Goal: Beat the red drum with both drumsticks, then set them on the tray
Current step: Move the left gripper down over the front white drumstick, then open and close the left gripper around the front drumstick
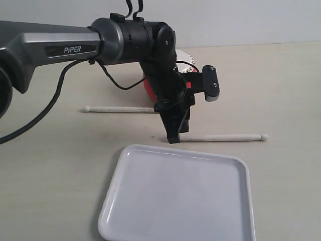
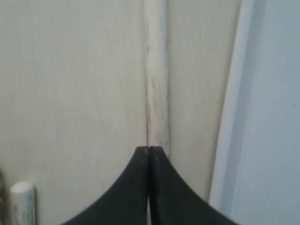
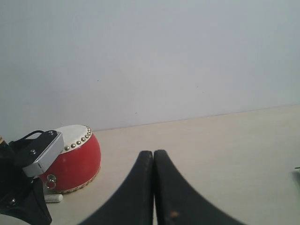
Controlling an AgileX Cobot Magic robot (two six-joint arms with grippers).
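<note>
Left gripper [image 1: 173,136] hung tip-down over the middle of the worktop [image 1: 281,90], jaws pressed together w/ nothing btwn them. In the left wrist view the tips sat right over the butt end of the near drumstick [image 1: 225,137], but whether they touched it couldn't be told. That stick lay flat, approx parallel to the worktop's front edge, bead tip toward the right edge, just behind the back rim of the tray [image 1: 175,201]. The tray lay flat by the front edge, about midway along it. The far drumstick [image 1: 118,109] lay flat too, further back, bead tip toward the left edge, its other end hidden behind the left arm [image 1: 75,47] in the ext. view. The red drum [image 1: 148,90] stood upright toward the back edge, mostly covered by that arm in the ext. view; the right wrist view showed its cream skin on top w/ gold studs round the rim, near the wall [image 3: 150,56]. Right gripper [image 3: 153,154] pointed toward the wall, apart from the drum, jaws closed tip to tip & holding nothing
</note>
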